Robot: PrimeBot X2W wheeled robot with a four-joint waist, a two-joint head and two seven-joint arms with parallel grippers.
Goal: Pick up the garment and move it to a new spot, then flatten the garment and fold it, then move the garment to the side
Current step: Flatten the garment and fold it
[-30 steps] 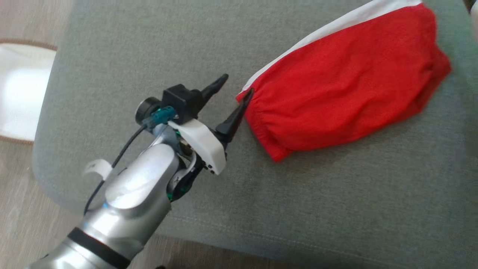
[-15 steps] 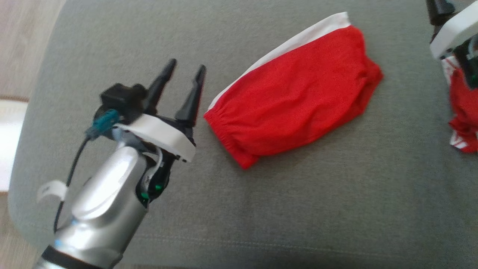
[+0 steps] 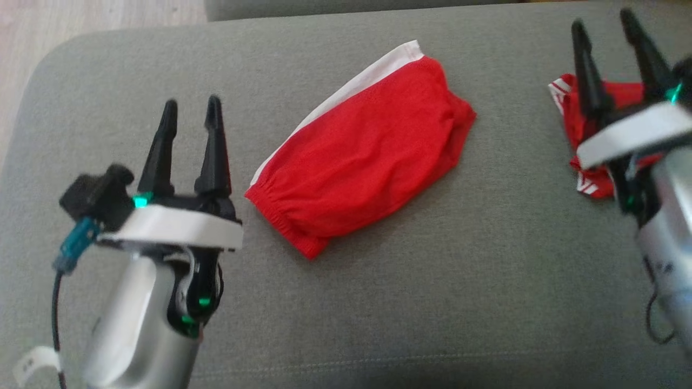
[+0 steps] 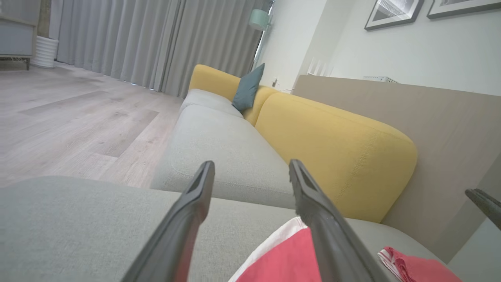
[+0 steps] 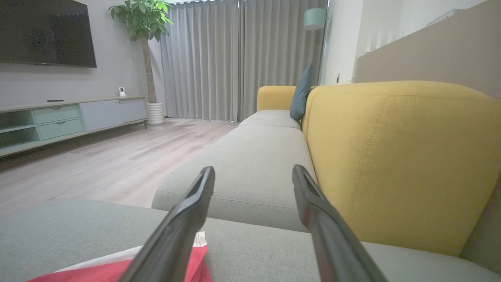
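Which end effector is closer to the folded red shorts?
Left. The left end effector sits beside the shorts' waistband; the right end effector is farther, by the crumpled garment.

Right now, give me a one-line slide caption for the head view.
Folded red garment lies on grey cushion between open left gripper and open right gripper.

A grey sofa seat [image 3: 378, 302] stands on a pale wood-plank floor [image 5: 117, 164], backed by mustard-yellow cushions [image 5: 391, 156] with one teal pillow [image 5: 301, 96]. Grey curtains [image 5: 219, 58] cover the far wall (drawn shut). A dark television [image 5: 47, 33] hangs above a low sideboard [image 5: 98, 113], near a potted tree [image 5: 137, 15]. Framed pictures [image 4: 391, 13] hang on the white wall.
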